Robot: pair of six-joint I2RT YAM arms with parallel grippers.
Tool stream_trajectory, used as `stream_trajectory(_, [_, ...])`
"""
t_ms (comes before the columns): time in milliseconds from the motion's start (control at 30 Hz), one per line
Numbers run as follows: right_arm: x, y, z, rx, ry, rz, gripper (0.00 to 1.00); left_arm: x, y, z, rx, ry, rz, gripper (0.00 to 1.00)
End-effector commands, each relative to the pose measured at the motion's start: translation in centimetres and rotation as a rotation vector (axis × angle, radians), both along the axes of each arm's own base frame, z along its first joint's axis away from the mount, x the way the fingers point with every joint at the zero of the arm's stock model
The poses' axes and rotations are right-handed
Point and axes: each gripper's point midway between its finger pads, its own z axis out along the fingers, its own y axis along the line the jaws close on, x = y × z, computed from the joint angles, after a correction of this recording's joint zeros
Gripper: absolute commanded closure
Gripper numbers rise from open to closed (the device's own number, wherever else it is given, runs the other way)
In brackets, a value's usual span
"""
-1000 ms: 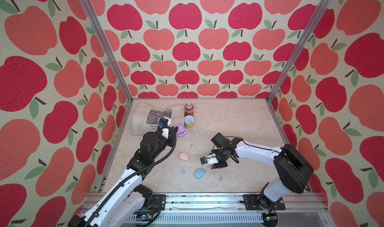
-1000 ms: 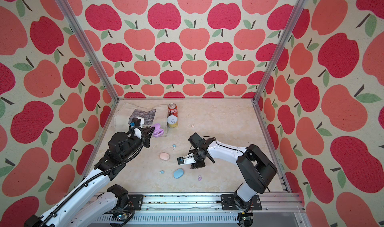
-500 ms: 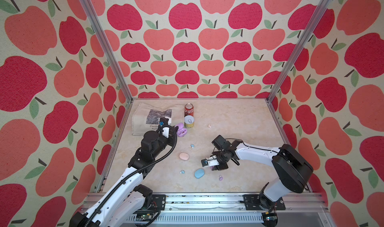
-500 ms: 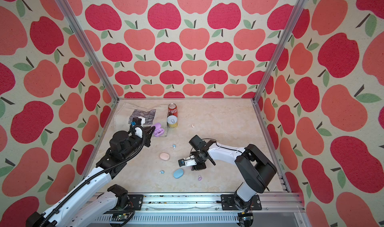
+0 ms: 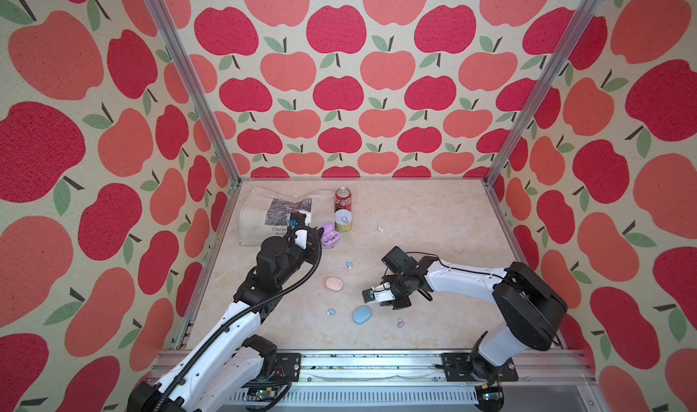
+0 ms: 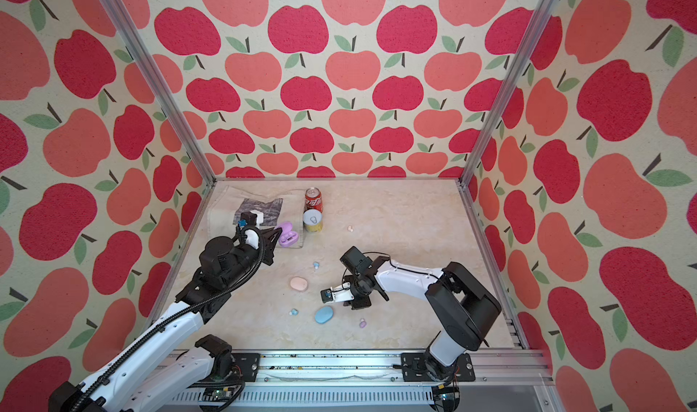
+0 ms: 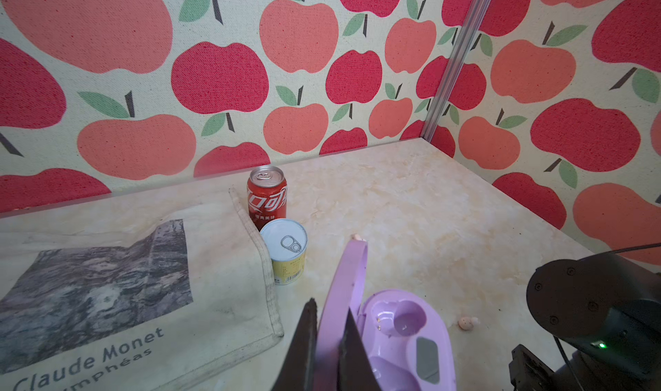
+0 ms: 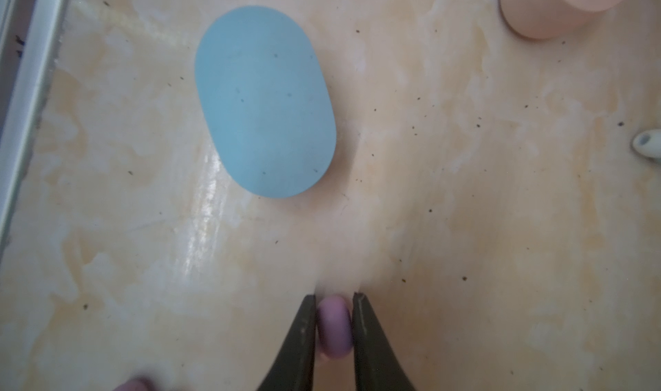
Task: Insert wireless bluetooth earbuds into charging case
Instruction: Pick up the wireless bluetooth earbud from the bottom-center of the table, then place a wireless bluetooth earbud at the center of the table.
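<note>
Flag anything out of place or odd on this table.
Earbuds are strewn about the table: a pink earbud far back, a blue earbud mid-table, a second blue earbud and a loose purple earbud near the front. The Coca-Cola can and yellow tin look like unrelated clutter. Nothing spilled or broken.

In the right wrist view, the pink case point(image 8: 551, 9) near the blue case point(image 8: 264, 103) is cut off by the edge, as is a pale earbud point(image 8: 647, 146). A blurred purple shape point(image 8: 137, 385), apart from the blue case, cannot be identified.

Case point(image 5: 330, 235) beside bag point(image 5: 264, 212), before tin point(image 5: 343, 220)
</note>
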Motion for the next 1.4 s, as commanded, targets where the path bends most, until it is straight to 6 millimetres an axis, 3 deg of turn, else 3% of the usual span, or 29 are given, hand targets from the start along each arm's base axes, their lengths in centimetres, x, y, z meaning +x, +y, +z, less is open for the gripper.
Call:
stream_trajectory(0, [0.7, 0.6, 0.1, 0.004, -0.012, -0.046, 0.81, 0.0, 0.0, 0.4, -0.014, -0.019, -0.006, 1.00])
stream_trajectory(267, [4.7, 1.8, 2.9, 0.069, -0.062, -0.311, 0.89, 0.1, 0.3, 0.5, -0.006, -0.025, 0.001, 1.00])
stream_trajectory(500, [9.0, 0.8, 5.2, 0.077, 0.092, -0.793, 0.89, 0.3, -0.1, 0.7, 0.006, -0.046, -0.015, 1.00])
stream_trajectory(900, [12.4, -0.8, 3.7, -0.040, 0.384, -1.346, 0.89, 0.7, -0.5, 0.8, 0.017, -0.051, -0.032, 1.00])
stream_trajectory(1067, [13.0, -0.9, 2.6, -0.078, 0.422, -1.442, 0.88, 0.8, -0.6, 1.0, 0.018, -0.055, -0.032, 1.00])
stream_trajectory(1367, [13.2, -2.4, 0.3, -0.160, 0.415, -1.501, 0.72, 1.1, -0.5, 1.5, 0.023, -0.071, -0.024, 1.00])
